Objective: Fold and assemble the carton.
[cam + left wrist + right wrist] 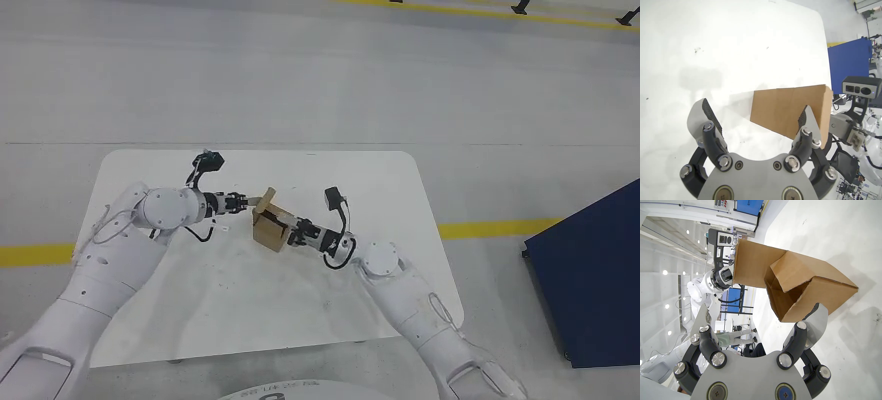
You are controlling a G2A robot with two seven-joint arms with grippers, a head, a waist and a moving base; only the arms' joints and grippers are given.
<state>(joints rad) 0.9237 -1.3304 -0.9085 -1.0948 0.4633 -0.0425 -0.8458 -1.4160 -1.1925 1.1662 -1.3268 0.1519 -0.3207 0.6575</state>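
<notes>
A brown carton (270, 228) lies on its side in the middle of the white table (250, 310), between my two grippers. My left gripper (245, 203) is open beside the raised flap (783, 111); one of its fingertips (807, 117) overlaps the cardboard's edge. My right gripper (296, 234) is open at the carton's open mouth (787, 298). One of its fingers (817, 313) rests against the lower outer corner, and nothing is clamped between the fingers. One flap (791, 273) is folded inward. Another flap (751, 264) stands out toward the left arm (723, 275).
A dark blue cabinet (590, 270) stands on the floor off the table's right side. Bare table surface lies in front of the carton and to both sides. The table's far edge (300, 152) is close behind the grippers.
</notes>
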